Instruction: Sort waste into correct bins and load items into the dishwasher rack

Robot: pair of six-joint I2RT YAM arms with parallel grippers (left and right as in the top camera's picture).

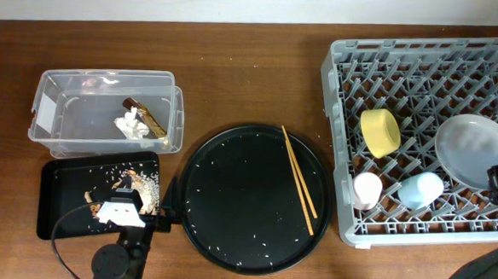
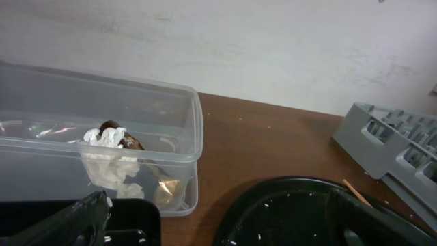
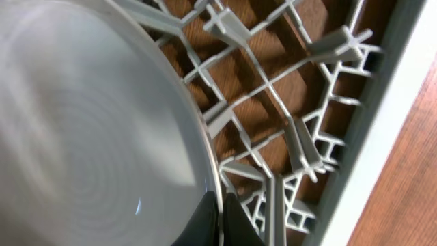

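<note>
The rack (image 1: 342, 67) is set along the right edge of the table. The round tray (image 1: 228, 207) is placed at the middle of the near edge and is dotted with rice grains. The clear tub (image 1: 54, 104) is found toward the far left corner, with the tissue (image 1: 130, 126) and the wrapper (image 1: 146, 117) lying inside it. The black tray (image 1: 62, 202) is set at the near left corner, and the food scraps (image 1: 140, 188) are spread in it. The left claw (image 2: 225, 212) is hung over its near end, spread wide, with nothing held.

The plate (image 1: 471, 147) is leaned among the pegs on the rack's right side. Its rim is pinched in the narrowly closed right claw (image 3: 220, 205). The yellow bowl (image 1: 380, 132), the blue cup (image 1: 420, 189) and the pink cup (image 1: 367, 190) are already lodged in the rack. The chopsticks (image 1: 298, 178) are left on the round tray.

The loading of the plate is judged to be the step in hand. A release is called for once the plate is propped by the pegs, then a clean lift away. After that, a low, narrow pinch is likely needed for the chopsticks.
</note>
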